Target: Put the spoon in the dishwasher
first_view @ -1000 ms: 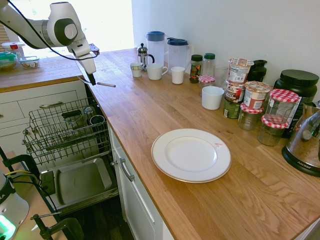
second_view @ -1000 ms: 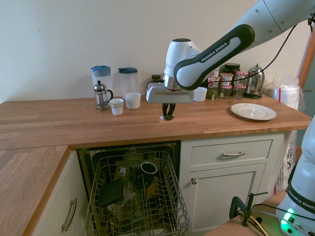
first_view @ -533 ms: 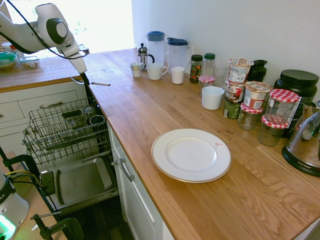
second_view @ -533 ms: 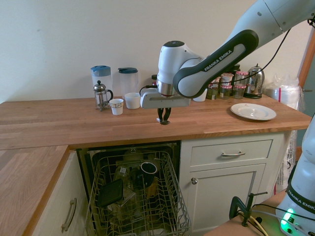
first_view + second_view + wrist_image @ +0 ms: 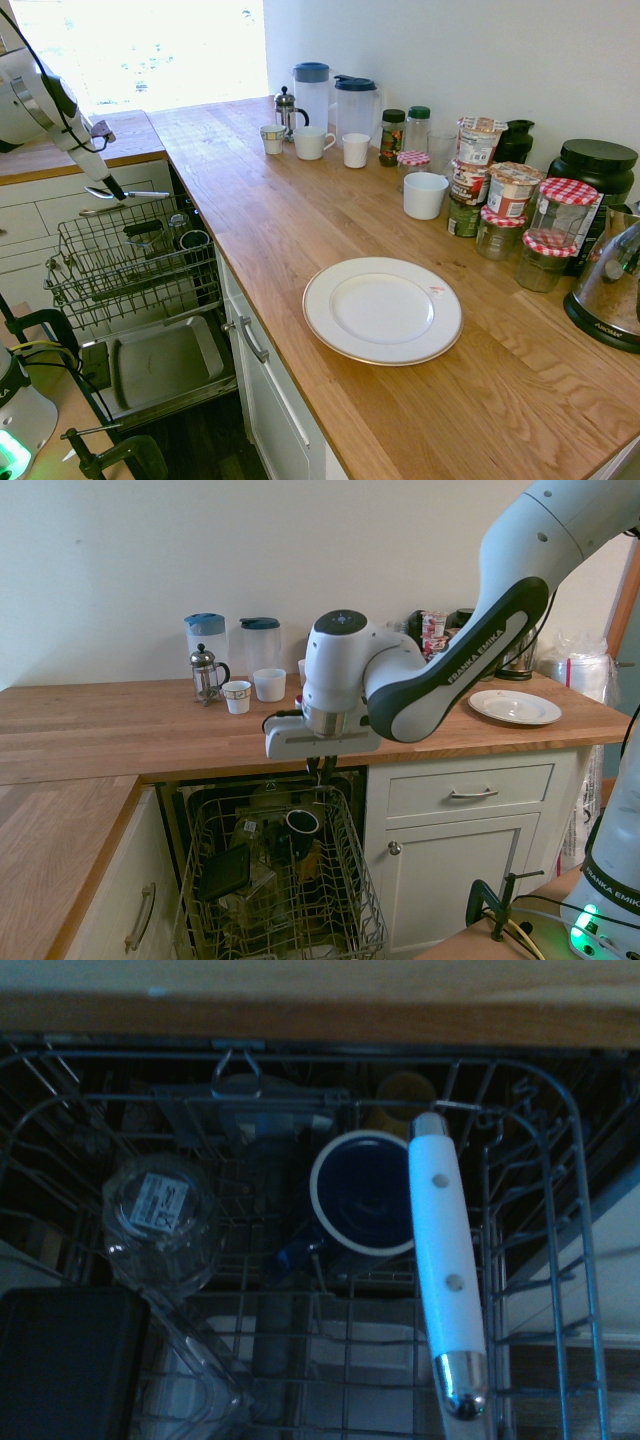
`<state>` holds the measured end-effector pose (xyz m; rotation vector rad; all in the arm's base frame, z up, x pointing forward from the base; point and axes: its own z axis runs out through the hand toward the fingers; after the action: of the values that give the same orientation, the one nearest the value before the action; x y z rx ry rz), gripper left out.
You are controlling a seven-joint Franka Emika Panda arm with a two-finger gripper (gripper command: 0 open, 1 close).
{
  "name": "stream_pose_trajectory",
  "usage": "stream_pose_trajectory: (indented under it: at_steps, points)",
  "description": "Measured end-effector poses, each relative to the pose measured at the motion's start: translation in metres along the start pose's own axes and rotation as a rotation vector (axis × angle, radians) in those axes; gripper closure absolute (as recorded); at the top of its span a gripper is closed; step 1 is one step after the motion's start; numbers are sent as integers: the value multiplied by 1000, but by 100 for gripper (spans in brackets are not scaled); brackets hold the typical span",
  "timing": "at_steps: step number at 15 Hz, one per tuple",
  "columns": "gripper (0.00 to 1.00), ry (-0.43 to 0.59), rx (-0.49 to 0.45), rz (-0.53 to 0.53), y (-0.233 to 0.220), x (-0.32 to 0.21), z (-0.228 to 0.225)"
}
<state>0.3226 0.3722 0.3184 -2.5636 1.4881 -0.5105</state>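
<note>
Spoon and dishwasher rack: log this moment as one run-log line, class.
gripper: shut on spoon | location: above rack | spoon: not yet released

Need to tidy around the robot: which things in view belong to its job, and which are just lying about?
Job:
- spoon, held in the fingers
- open dishwasher

Lying about:
- white dinner plate
- French press
- electric kettle
- two lidded pitchers
- paper-patterned cup
- dark blue mug, in the rack

The plate [image 5: 383, 309] looks glossy; the countertop [image 5: 290, 215], smooth wood.
</note>
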Motion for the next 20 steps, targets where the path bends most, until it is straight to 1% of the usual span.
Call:
stream_pose_trajectory:
  at_steps: [3,7,14,20]
  points:
    - [100,-6,-17,-17,20,-25,39]
    - [100,-22,-43,-4,40,-44,86]
    - [100,-44,-106,9,45,-37,150]
    - [100,-73,-137,-3,54,-50,187]
